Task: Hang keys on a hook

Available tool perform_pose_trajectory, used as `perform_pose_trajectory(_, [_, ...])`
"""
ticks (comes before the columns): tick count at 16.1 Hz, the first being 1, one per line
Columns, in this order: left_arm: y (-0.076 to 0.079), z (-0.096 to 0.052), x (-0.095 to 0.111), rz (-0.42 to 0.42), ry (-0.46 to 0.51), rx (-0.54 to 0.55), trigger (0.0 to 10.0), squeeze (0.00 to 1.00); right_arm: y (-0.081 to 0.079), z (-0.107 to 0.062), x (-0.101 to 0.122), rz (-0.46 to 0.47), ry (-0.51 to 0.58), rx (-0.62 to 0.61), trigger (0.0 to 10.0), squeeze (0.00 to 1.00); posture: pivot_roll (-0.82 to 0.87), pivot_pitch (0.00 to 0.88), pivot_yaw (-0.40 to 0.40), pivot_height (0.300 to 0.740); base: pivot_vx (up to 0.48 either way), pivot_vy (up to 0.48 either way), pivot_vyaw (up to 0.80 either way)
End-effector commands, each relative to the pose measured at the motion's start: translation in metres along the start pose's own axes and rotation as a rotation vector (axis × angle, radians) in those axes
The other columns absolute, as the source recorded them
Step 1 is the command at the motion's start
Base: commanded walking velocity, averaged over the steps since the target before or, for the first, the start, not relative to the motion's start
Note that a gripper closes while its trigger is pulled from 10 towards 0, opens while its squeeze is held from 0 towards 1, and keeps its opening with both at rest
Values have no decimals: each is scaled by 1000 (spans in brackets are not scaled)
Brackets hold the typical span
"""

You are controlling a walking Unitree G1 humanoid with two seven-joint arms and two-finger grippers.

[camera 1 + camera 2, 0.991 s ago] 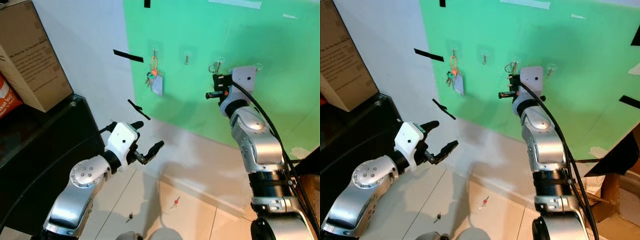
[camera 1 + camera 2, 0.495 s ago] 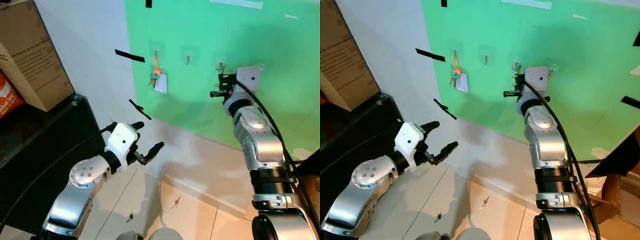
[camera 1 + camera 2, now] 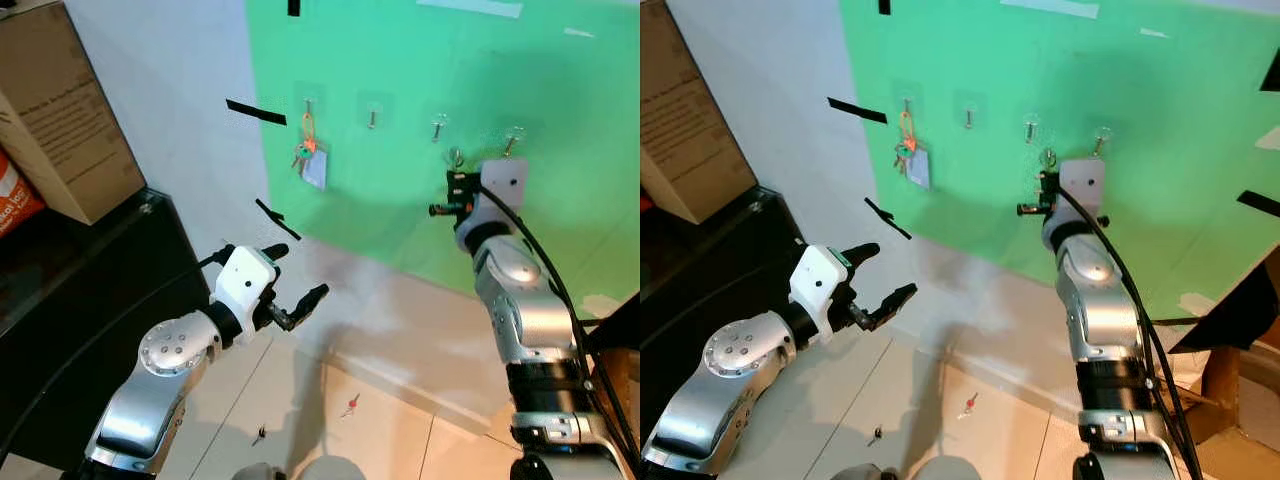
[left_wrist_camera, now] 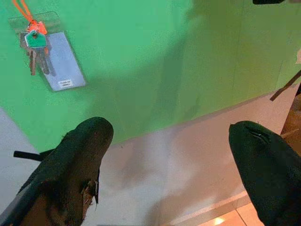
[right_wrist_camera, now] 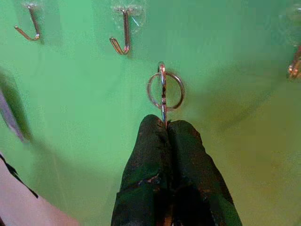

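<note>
While the right gripper point(image 5: 164, 123) clenches the key ring point(image 5: 165, 91), the hook point(image 5: 121, 32) at 11 o'clock waits unthreaded; left gripper point(image 3: 297, 272) gapes idle.

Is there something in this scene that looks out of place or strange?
Yes. Two small items lie on the floor tiles below the wall: a red-tipped one and a dark one, perhaps dropped. Also, the right gripper pinches a key ring below the hooks, not on any.

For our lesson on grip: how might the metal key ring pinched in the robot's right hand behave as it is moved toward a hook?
The key ring looks like thin, stiff wire, so it should keep its shape. It seems light. Smooth metal pinched only at its edge by the right hand may twist or slip when it touches the hook.
</note>
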State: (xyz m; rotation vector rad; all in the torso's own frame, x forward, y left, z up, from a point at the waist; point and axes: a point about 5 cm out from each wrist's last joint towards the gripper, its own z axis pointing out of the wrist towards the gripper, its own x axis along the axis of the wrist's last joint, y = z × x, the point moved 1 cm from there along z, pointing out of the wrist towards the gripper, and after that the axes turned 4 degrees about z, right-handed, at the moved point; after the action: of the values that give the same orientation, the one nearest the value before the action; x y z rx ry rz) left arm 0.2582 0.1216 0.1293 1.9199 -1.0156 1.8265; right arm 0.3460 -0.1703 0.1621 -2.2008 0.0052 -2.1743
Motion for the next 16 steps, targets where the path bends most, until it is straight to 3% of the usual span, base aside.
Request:
perform_pose_trajectory(1, [0,-1,4,15,9,-4,10000,0,-1,-2,4,8,18,3,10000,0,0,0,45,740,0,0,0])
perform_pose_trajectory(7, [0,0,4,15,10,-7,10000,0,-15,-3,10,10,43,66,10000,0,-3,0,48,740,0,0,0])
perform_pose_trajectory(10, [0,1,5,15,12,-6,10000,0,-28,2,21,14,78,166,10000,0,2,0,45,740,0,0,0])
perform_pose_trajectory(16, [-1,1,5,16,12,-2,10000,0,-23,17,30,-2,100,143,10000,0,11,0,41,740,0,0,0])
